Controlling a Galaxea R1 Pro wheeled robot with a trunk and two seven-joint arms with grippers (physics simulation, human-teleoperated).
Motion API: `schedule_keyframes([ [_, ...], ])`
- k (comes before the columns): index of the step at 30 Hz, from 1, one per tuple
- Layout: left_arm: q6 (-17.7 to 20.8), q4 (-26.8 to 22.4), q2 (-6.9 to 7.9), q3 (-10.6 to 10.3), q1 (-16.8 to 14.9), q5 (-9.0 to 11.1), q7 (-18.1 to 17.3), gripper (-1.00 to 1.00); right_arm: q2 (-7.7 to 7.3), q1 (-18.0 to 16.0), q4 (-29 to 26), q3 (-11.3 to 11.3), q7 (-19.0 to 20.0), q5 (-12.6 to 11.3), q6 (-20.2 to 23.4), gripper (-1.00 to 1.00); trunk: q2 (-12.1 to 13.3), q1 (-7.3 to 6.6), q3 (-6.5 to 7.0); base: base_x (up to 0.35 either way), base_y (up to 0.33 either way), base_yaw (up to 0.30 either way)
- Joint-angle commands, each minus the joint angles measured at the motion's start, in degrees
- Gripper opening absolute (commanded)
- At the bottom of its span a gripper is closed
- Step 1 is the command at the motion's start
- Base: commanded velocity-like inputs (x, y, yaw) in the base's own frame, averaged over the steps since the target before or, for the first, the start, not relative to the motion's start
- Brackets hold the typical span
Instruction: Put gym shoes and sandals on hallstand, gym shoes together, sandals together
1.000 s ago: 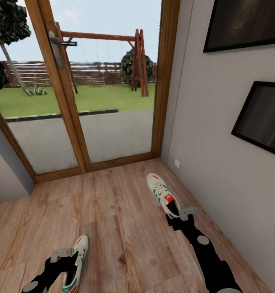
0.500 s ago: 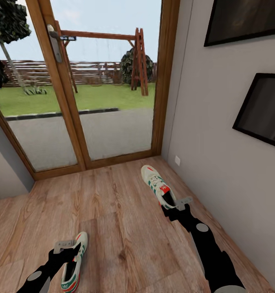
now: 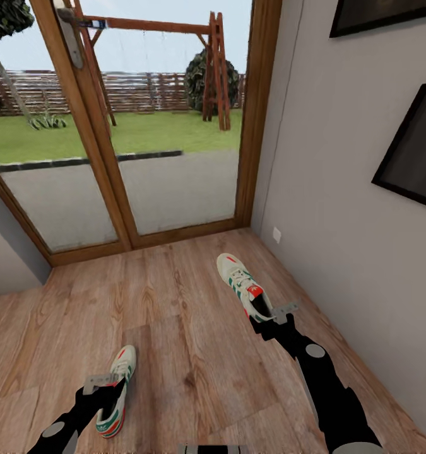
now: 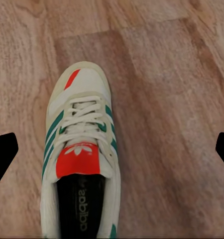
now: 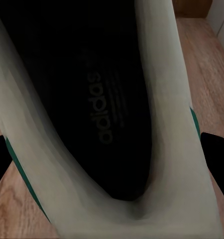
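Two white gym shoes with green stripes and red-orange tongues lie in the corridor. One gym shoe (image 3: 116, 384) (image 4: 82, 149) rests flat on the corridor floor (image 3: 187, 328). My left gripper (image 3: 106, 396) (image 4: 117, 143) hovers open over its heel half, fingers spread wide of both sides. The other gym shoe (image 3: 240, 282) (image 5: 157, 99) is near the right wall, toe pointing away. My right gripper (image 3: 264, 320) (image 5: 109, 149) is shut on its heel, a finger on each side. The sandals and the hallstand are out of view.
A wood-framed glass door (image 3: 175, 126) closes the corridor ahead, with a garden behind it. The grey wall (image 3: 339, 221) on the right carries dark framed pictures (image 3: 414, 157) and a socket (image 3: 276, 234). A grey wall corner (image 3: 4, 265) stands at the left.
The head camera has tipped down a little. My right gripper has carried its gym shoe slightly left and away. My left gripper has drawn back over the shoe, which stays on the floor.
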Motion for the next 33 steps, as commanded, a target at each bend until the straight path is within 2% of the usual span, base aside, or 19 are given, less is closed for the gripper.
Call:
schedule_keyframes([
  [1,-0.29,0.04,-0.05,0.49,-0.03,-0.6,-0.33,1.0,0.08,-0.03,-0.21,-0.21,0.5,0.43,0.21,-1.0,-0.04,0.01,-0.37,0.0,0.0,0.0],
  [12,-0.72,0.04,-0.05,0.53,0.26,-0.6,-0.02,1.0,0.08,-0.03,-0.39,-0.25,0.5,0.43,0.22,-1.0,-0.18,0.29,-3.79,0.0,0.0,0.0],
  [22,-5.84,0.2,0.1,0.74,0.35,-0.44,0.11,1.0,0.11,-0.03,-0.39,-0.24,0.5,0.43,0.18,-1.0,-0.32,0.55,-6.77,0.0,0.0,0.0],
  [33,-6.03,0.21,0.21,0.83,0.31,-0.42,0.13,1.0,0.14,-0.03,-0.46,-0.21,0.5,0.51,0.2,-1.0,-0.47,0.83,-9.25,0.0,0.0,0.0],
])
